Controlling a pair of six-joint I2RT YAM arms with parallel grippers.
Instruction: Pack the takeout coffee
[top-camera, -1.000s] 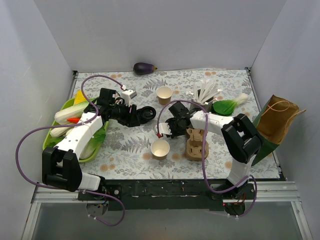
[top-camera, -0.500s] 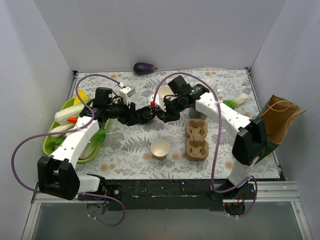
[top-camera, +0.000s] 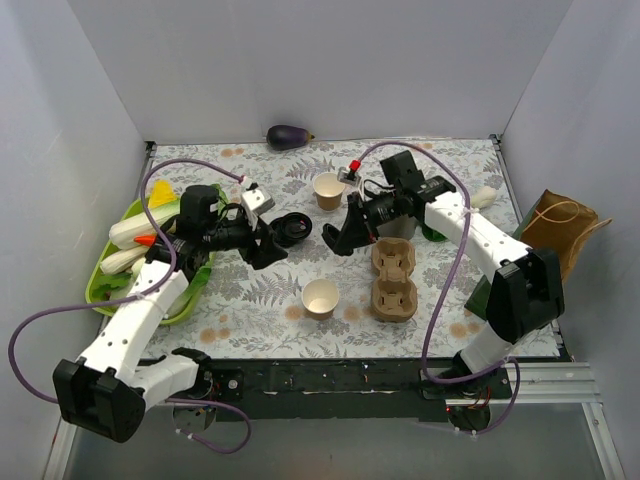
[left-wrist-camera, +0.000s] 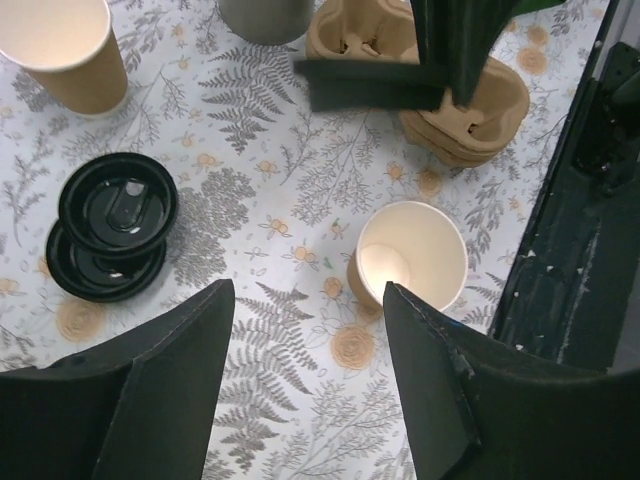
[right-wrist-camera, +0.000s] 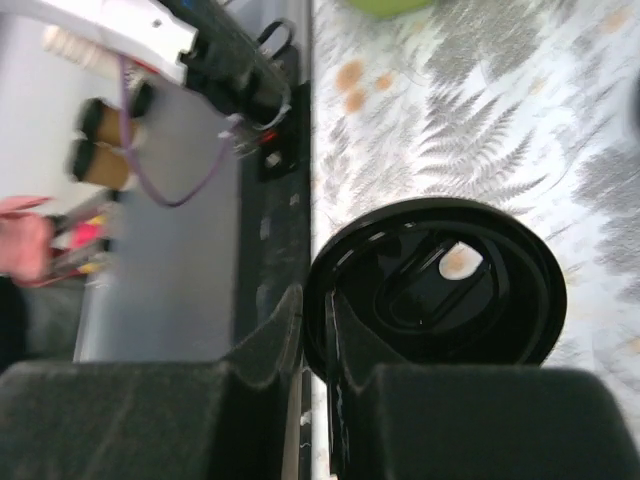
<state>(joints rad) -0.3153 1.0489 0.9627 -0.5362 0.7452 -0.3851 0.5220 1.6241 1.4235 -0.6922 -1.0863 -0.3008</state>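
The takeout coffee is out of view; both tan cups that show have no lid. One lidless cup (top-camera: 320, 297) (left-wrist-camera: 411, 258) stands near the front, the other (top-camera: 328, 189) (left-wrist-camera: 62, 50) further back. A stack of loose black lids (top-camera: 292, 228) (left-wrist-camera: 112, 222) lies between them. My right gripper (top-camera: 339, 238) (right-wrist-camera: 318, 345) is shut on the rim of a single black lid (right-wrist-camera: 437, 285), held on edge above the table just right of the stack. My left gripper (top-camera: 266, 247) (left-wrist-camera: 308, 385) is open and empty, just left of the stack, above bare cloth.
One brown pulp two-cup carrier lies right of the front cup. A green bag with a brown paper lining (top-camera: 548, 240) stands at the right edge. A green tray (top-camera: 196, 290) of vegetables sits at the left. An eggplant (top-camera: 288, 136) lies by the back wall.
My right gripper shut on one lid and lifted it off the table. My left gripper opened and pulled back from the stack.
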